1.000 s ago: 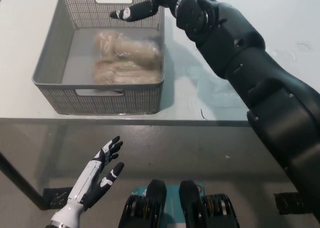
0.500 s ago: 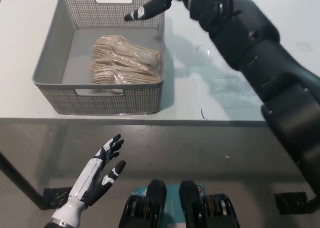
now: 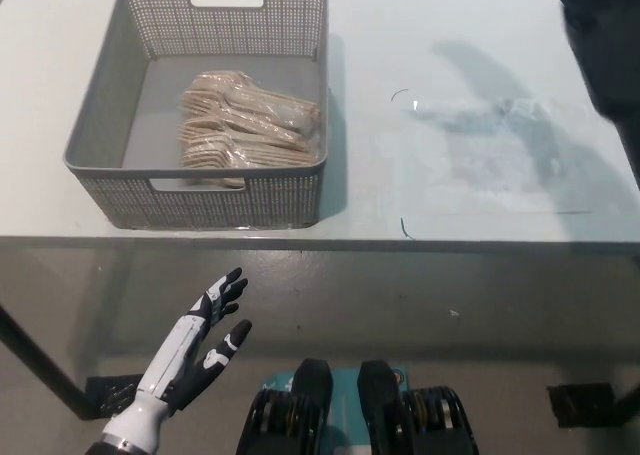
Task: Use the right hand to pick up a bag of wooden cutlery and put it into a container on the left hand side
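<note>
Cutlery bags (image 3: pixel 250 125) lie in grey basket (image 3: pixel 230 203); left hand (image 3: pixel 198 347) splayed, holding nothing

One table (image 3: pixel 450 35) carries one grey basket (image 3: pixel 270 195) holding a pile of cutlery bags (image 3: pixel 250 125), at least two though the exact count cannot be told, and one white left hand (image 3: pixel 195 350) and one black right arm (image 3: pixel 605 35) show.

One head camera, looking steeply down.
It faces the white table (image 3: pixel 450 75) from close above, grey basket (image 3: pixel 250 200) upper left.
</note>
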Controlling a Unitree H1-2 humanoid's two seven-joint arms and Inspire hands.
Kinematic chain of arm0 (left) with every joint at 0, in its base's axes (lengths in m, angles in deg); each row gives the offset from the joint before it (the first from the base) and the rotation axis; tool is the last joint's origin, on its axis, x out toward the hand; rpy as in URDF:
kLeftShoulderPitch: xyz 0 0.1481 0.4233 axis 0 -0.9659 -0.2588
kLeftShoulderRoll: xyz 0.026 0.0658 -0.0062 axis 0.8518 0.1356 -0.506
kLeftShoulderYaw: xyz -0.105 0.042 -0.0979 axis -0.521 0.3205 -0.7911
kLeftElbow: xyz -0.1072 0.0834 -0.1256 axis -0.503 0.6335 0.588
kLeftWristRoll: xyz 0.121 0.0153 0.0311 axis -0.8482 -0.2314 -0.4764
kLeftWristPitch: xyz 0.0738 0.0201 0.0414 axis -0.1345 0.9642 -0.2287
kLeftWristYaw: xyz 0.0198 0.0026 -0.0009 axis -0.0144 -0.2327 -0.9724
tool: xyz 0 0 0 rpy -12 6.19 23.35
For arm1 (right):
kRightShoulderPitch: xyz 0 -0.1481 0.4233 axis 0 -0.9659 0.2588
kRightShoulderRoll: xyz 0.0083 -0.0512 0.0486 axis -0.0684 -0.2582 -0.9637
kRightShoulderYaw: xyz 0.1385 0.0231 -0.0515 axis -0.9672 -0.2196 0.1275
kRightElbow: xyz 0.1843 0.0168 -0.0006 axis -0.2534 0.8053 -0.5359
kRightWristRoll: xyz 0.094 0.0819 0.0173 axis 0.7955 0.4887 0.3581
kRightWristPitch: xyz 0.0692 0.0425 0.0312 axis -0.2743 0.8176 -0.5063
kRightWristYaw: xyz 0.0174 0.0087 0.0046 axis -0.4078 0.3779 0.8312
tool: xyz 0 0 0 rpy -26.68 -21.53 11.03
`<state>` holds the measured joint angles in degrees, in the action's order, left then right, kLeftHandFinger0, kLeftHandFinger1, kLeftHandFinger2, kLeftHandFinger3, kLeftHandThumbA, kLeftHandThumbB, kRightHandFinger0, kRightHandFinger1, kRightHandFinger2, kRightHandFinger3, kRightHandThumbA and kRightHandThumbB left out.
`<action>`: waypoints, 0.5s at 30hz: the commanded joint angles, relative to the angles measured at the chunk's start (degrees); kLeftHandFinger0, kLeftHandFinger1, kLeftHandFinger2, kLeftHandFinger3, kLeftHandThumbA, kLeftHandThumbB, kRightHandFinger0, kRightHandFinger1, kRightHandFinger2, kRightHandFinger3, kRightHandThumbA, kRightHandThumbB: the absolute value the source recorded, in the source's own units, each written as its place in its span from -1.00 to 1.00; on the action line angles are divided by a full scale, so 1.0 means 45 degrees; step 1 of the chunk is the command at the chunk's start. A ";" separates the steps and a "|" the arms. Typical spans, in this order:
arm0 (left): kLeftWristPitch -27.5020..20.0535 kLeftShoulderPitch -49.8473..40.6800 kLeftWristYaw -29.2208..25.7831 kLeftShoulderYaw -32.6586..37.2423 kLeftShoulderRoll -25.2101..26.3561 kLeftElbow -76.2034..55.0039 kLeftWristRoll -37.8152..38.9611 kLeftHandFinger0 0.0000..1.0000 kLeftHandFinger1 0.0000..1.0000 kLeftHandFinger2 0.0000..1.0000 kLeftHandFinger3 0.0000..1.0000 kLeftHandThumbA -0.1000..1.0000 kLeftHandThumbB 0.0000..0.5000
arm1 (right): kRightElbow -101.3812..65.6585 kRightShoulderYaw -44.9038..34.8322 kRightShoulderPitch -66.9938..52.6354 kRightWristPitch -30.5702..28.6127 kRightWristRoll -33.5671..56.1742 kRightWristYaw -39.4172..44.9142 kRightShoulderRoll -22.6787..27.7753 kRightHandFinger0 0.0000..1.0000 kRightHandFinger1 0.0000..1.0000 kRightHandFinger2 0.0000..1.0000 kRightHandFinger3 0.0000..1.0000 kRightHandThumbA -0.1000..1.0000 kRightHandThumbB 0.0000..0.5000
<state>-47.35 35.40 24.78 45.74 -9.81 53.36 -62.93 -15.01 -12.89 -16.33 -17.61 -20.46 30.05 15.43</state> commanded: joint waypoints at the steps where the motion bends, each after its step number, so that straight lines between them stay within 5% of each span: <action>1: -0.0229 0.0038 0.0142 -0.0058 0.0229 -0.0371 0.0072 1.00 1.00 1.00 1.00 0.71 -0.54 | -0.5755 -0.2645 -0.2776 0.1922 0.4819 0.0966 0.0147 1.00 1.00 1.00 1.00 0.86 0.64; 6: -0.0386 -0.0110 0.0001 -0.0145 0.0175 -0.0227 0.0079 1.00 1.00 1.00 1.00 0.70 -0.67 | -0.8538 -0.2678 -0.6217 0.1424 0.5920 0.1130 -0.0292 1.00 1.00 1.00 1.00 0.84 0.59; 13: -0.0478 -0.0180 -0.0033 -0.0162 0.0128 0.0141 0.0116 1.00 1.00 1.00 1.00 0.74 -0.62 | -0.9530 -0.2118 -0.9955 0.0214 0.6349 0.0782 -0.1584 1.00 1.00 1.00 1.00 1.00 0.25; 15: -0.0446 -0.0214 -0.0023 -0.0133 0.0098 0.0163 0.0111 1.00 1.00 1.00 1.00 0.74 -0.61 | -0.9231 -0.2044 -1.0524 -0.0027 0.6510 0.0842 -0.1902 1.00 1.00 1.00 1.00 1.00 0.34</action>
<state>-47.34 34.43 24.78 45.69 -9.84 54.74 -62.92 -46.28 -19.66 -56.20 -15.10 -6.90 31.95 11.09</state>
